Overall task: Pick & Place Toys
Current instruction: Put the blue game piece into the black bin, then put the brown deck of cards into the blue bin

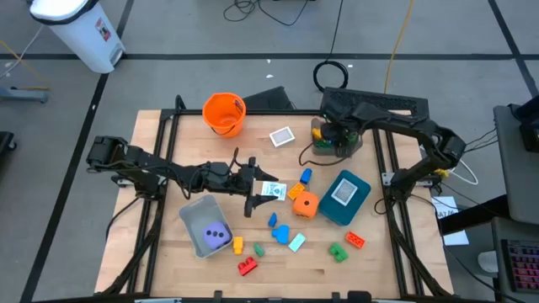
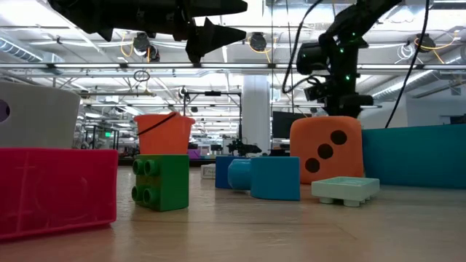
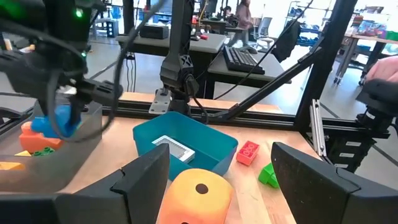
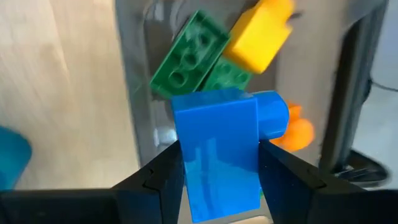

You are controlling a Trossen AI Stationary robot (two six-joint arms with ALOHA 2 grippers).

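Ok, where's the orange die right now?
In the high view the orange die sits near the table's middle, just left of the teal bin, with the open left tool to its left above the table.

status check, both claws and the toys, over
Right claw shut on blue block, over grey bin of blocks. Left claw open, empty, left of orange die. Nothing blocking.

Bare tabletop lies open at seven o'clock; toward five, the red block, green block and teal bin crowd passage.
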